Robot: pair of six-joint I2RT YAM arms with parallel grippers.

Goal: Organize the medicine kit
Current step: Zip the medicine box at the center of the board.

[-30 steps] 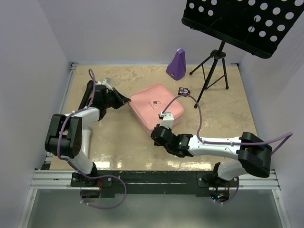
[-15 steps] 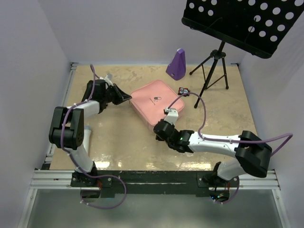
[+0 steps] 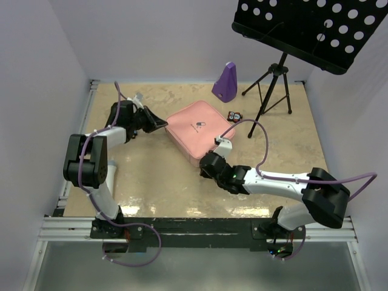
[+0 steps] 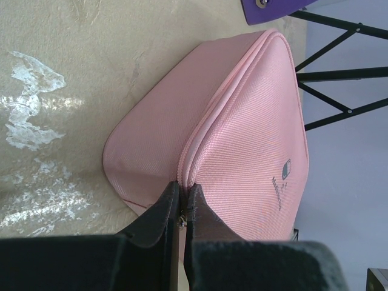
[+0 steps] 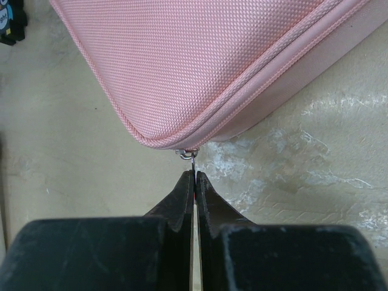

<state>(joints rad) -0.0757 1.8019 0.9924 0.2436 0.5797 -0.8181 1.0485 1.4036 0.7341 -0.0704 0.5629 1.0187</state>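
Since a second ago the right pincer point(image 5: 193, 177) has stayed at the near corner of the kit point(image 3: 197, 130), moving slightly away from me with it. The kit has slid and turned a little away from me, and the left arm has shifted slightly with it.

Findings, nearest first:

1. Right pincer: closed to a hairline on the thin metal tab of the zip pull point(image 5: 185, 153). The pull sits right at the rounded corner, high on the side wall and well above the surface point(image 3: 151, 176).
2. Kit: lies flat mid-surface with the lid down and the logo up. The zip line looks closed wherever I can see it. I cannot tell how much of it has parted behind the pull.
3. Left pincer point(image 4: 182, 203): pinched almost shut on the kit's left corner, on the zip seam. A small metal glint shows between the tips, but I cannot tell whether that is a second pull or only fabric.
4. Beyond the kit: a small black item point(image 3: 234, 115) sits just beside its far corner. The stand point(image 3: 273, 85) and the purple metronome point(image 3: 225, 80) are well apart at the back.

Assessment: the step in hand is unzipping, and nothing inside has been reached yet. The next move calls for leading the pull round the corner curve, keeping the draw in line with the track. The left grip must anchor the kit, as it tends to drag along.
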